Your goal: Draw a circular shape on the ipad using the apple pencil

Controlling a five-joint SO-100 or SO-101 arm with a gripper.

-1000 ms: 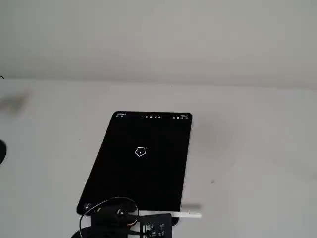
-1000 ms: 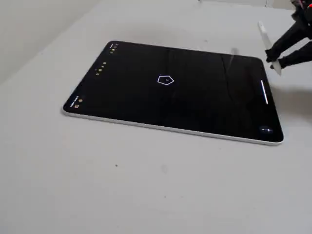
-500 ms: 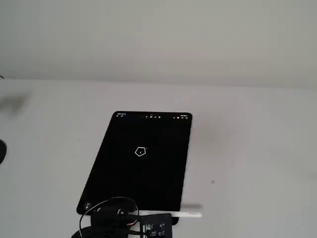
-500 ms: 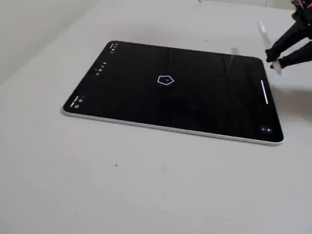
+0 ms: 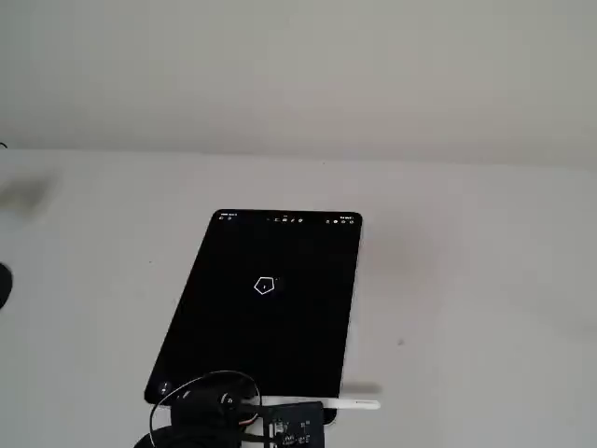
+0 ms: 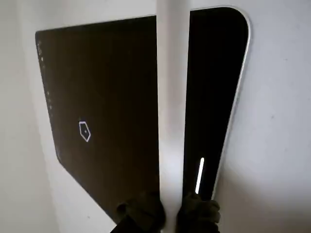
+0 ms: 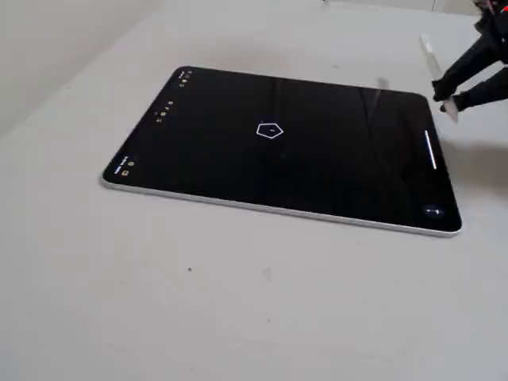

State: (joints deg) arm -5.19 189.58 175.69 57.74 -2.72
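Note:
The ipad (image 5: 280,327) lies flat on the white table, screen black, with tiny icons along its far short edge. It also shows in the wrist view (image 6: 107,87) and in the other fixed view (image 7: 317,167). The circular shape (image 5: 265,286) is a small white pentagonal outline with a dot inside, near the screen's middle (image 6: 84,131) (image 7: 270,130). My gripper (image 5: 322,411) (image 6: 170,216) (image 7: 449,100) is shut on the apple pencil (image 5: 359,403) (image 6: 172,97) (image 7: 433,63). It holds the pencil above the tablet's short edge opposite the icons. The pencil does not touch the screen.
A short white bar (image 6: 199,174) (image 7: 431,149) glows on the screen near the gripper's end. A black cable loop (image 5: 205,392) hangs over the tablet's near corner. A dark object (image 5: 3,285) sits at the left table edge. A pale wall stands behind.

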